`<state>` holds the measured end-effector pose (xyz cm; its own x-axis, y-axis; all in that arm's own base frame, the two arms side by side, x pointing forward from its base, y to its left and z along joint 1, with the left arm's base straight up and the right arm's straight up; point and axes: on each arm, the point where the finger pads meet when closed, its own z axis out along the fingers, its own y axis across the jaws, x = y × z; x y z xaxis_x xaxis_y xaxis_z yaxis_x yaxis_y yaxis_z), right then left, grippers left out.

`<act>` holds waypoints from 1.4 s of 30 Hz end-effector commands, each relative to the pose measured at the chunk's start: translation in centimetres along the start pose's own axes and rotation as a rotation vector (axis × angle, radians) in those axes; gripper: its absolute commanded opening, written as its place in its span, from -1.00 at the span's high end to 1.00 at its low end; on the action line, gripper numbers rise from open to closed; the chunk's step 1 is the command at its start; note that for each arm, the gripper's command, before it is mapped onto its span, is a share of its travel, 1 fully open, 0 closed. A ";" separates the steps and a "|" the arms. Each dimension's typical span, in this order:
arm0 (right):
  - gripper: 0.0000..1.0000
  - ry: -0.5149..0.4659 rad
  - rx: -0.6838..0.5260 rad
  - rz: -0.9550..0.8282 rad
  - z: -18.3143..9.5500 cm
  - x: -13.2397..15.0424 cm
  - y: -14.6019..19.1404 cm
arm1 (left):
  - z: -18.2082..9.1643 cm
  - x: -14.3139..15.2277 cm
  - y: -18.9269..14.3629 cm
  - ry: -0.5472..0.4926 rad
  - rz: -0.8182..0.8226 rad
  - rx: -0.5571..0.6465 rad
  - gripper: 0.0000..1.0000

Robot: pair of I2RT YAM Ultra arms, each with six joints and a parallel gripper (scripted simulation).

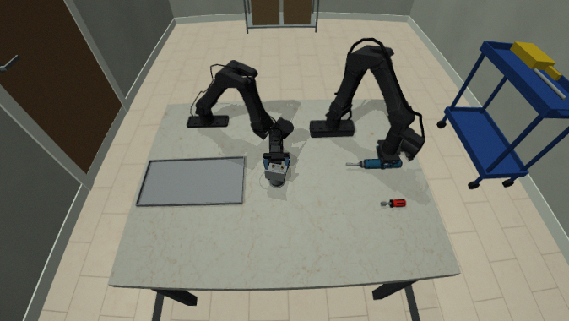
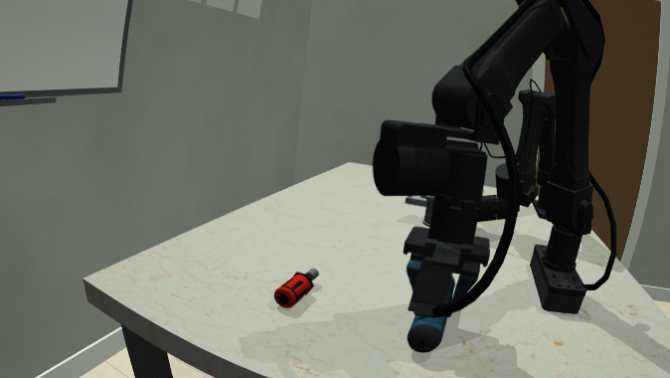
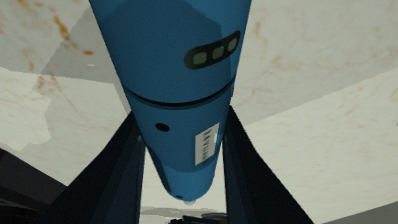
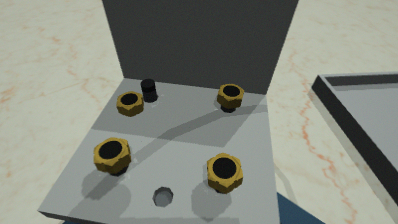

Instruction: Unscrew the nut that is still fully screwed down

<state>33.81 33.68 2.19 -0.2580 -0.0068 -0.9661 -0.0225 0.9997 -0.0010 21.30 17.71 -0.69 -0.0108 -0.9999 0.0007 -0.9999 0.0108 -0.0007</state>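
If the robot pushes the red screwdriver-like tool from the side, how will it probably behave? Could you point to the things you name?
The red tool (image 1: 398,203) (image 2: 293,289) would probably roll, since its handle looks round and it lies on its side. Its path may curve, because the metal tip is thinner than the handle. It is likely stiff, as handle and shaft look like solid parts.

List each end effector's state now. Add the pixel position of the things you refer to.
Left end effector (image 1: 382,164) (image 2: 441,298) (image 3: 181,115): closed on the dark-blue cylindrical electric nut driver (image 1: 371,163) (image 2: 436,324) (image 3: 175,75).
Right end effector (image 1: 276,162) (image 4: 185,215): partly open around the grey-bracketed joint module; grip cannot be told.
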 end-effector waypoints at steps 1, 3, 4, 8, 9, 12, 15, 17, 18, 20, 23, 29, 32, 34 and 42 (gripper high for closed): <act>-0.17 -0.025 0.001 0.043 0.3 -1.6 0.6 | -0.3 -0.2 -0.3 -0.011 0.002 0.010 0.17; -0.17 -0.025 0.001 0.043 0.3 -1.6 0.6 | -0.3 -0.2 -0.3 -0.011 0.002 0.010 0.17; -0.17 -0.025 0.001 0.043 0.3 -1.6 0.6 | -0.3 -0.2 -0.3 -0.011 0.002 0.010 0.17; -0.17 -0.025 0.001 0.043 0.3 -1.6 0.6 | -0.3 -0.2 -0.3 -0.011 0.002 0.010 0.17; -0.17 -0.025 0.001 0.043 0.3 -1.6 0.6 | -0.3 -0.2 -0.3 -0.011 0.002 0.010 0.17; -0.17 -0.025 0.001 0.043 0.3 -1.6 0.6 | -0.3 -0.2 -0.3 -0.011 0.002 0.010 0.01; -0.17 -0.025 0.001 0.043 0.3 -1.6 0.6 | -0.3 -0.2 -0.3 -0.011 0.002 0.010 0.01; -0.17 -0.025 0.001 0.043 0.3 -1.6 0.6 | -0.3 -0.2 -0.3 -0.011 0.002 0.010 0.01; -0.17 -0.025 0.001 0.043 0.3 -1.6 0.6 | -0.3 -0.2 -0.3 -0.011 0.002 0.010 0.01; -0.17 -0.025 0.001 0.043 0.3 -1.6 0.6 | -0.3 -0.2 -0.3 -0.011 0.002 0.010 0.01; -0.17 -0.025 0.001 0.043 0.3 -1.6 0.6 | -0.3 -0.2 -0.3 -0.011 0.002 0.010 0.01; -0.17 -0.025 0.001 0.043 0.3 -1.6 0.6 | -0.3 -0.2 -0.3 -0.011 0.002 0.010 -0.14; -0.17 -0.025 0.001 0.043 0.3 -1.6 0.6 | -0.3 -0.2 -0.3 -0.011 0.002 0.010 -0.14; -0.17 -0.025 0.001 0.043 0.3 -1.6 0.6 | -0.3 -0.2 -0.3 -0.011 0.002 0.010 -0.14; -0.17 -0.025 0.001 0.043 0.3 -1.6 0.6 | -0.3 -0.2 -0.3 -0.011 0.002 0.010 -0.14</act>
<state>33.81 33.68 2.19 -0.2580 -0.0068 -0.9661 -0.0225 0.9997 -0.0010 21.33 17.74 -0.66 -0.0107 -0.9999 -0.0003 -0.9999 0.0107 -0.0019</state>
